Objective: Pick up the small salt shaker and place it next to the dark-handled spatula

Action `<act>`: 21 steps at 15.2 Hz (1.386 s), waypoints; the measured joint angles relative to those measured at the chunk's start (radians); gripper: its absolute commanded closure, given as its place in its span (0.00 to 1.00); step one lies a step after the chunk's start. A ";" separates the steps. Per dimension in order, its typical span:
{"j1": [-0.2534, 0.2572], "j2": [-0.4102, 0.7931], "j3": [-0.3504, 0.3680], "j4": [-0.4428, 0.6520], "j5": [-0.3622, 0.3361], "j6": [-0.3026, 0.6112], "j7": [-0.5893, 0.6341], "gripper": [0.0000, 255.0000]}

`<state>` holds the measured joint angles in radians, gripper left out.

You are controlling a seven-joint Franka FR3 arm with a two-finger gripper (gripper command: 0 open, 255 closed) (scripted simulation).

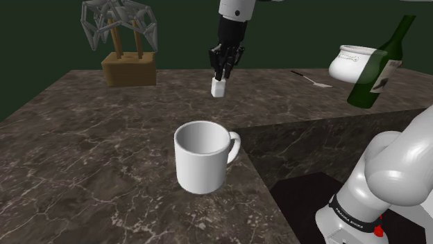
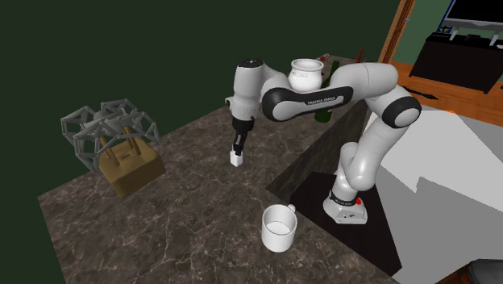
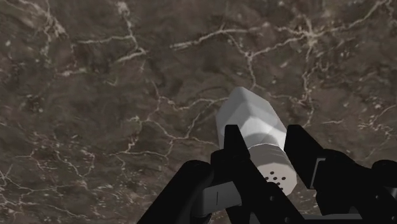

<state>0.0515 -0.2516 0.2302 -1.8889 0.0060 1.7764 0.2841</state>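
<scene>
- Looking at a dark marbled desk (image 1: 83, 159) with the white arm reaching out over the far part of it.
- Got the tool (image 1: 223, 66) pointing down and clamped narrow on the small white salt shaker (image 1: 218, 87). One black finger (image 3: 234, 146) pressed on each side of it, holed end up toward the palm, going by the wrist view.
- Can't tell whether the shaker's hanging just above the marble or touching it. Very close to the surface either way.
- Spotting the dark-handled spatula (image 1: 311, 78) lying flat on the desk, well off to the shoulder view's right of the shaker, pale blade end on the side away from it.
- Also seeing a white pot (image 1: 349, 62) and a leaning green bottle (image 1: 378, 66) past the spatula, right by each other, bottle in front in the shoulder view.
- Noticing a plain white mug (image 1: 201, 156) up close in the shoulder view, upright, handle toward that view's right, well apart from the shaker.
- Finding a wooden block (image 1: 128, 69) with grey wire-frame shapes on sticks way over at the shoulder view's left, near the back edge of the desk.
</scene>
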 measured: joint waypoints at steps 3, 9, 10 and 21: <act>-0.001 0.010 0.000 0.047 -0.002 -0.038 0.000 1.00; -0.001 0.029 0.003 0.151 -0.007 -0.123 0.003 1.00; -0.002 0.035 0.003 0.173 -0.008 -0.139 0.004 1.00; -0.003 0.107 0.010 0.408 -0.024 -0.304 0.008 1.00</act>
<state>0.0486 -0.1450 0.2398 -1.4811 -0.0182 1.4724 0.2917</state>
